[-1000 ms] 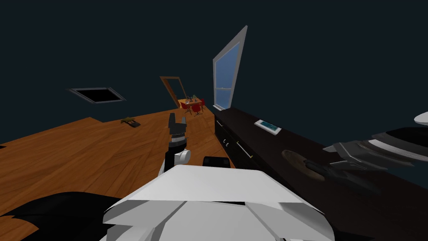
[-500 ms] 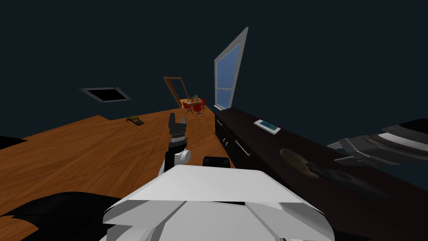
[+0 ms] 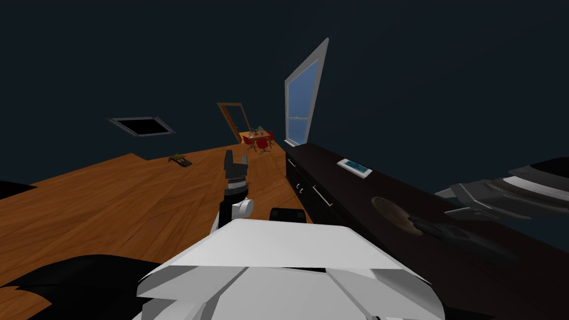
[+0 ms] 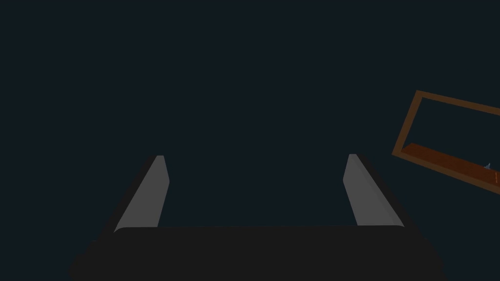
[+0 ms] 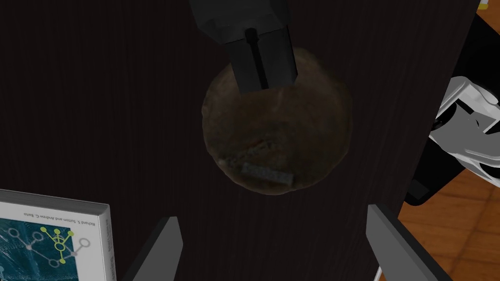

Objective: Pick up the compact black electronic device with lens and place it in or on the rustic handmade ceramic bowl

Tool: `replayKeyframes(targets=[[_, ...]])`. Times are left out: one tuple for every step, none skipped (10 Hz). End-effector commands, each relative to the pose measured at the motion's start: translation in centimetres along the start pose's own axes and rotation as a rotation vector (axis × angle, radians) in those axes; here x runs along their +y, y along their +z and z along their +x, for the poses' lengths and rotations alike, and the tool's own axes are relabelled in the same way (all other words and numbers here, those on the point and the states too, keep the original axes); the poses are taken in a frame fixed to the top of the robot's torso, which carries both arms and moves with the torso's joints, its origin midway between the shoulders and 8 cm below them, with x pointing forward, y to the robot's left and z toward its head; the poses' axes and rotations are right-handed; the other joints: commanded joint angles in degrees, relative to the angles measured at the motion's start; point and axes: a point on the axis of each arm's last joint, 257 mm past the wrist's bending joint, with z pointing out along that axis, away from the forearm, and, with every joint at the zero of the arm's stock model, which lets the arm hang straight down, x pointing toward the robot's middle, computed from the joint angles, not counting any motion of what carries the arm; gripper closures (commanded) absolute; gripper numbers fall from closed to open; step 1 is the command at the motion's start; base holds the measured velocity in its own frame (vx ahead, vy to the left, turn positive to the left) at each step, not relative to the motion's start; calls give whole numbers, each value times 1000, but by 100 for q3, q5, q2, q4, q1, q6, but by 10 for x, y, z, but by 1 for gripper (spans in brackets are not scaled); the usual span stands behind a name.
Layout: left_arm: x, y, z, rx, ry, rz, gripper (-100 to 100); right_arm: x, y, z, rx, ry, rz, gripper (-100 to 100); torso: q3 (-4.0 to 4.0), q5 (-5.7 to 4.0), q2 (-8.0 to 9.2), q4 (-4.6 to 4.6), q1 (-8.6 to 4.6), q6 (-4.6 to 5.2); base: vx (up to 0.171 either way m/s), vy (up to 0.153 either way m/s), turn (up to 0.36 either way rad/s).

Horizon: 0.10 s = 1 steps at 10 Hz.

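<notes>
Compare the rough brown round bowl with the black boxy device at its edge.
The rough brown round bowl is mottled brown; the black boxy device is plain black. The bowl is round with an uneven rim; the device is straight-edged and angular. The bowl sits wholly on the dark counter; the device overlaps the bowl's edge, one end over the bowl. Both are dull and dark-toned, at the same spot on that counter.
</notes>
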Motion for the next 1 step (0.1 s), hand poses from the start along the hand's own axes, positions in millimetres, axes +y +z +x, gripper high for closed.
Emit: replayKeyframes(targets=[[0,0,0,0,0,0,0,0,0,0,0,0,0,0,0,0,0,0,0,0,0,0,0]])
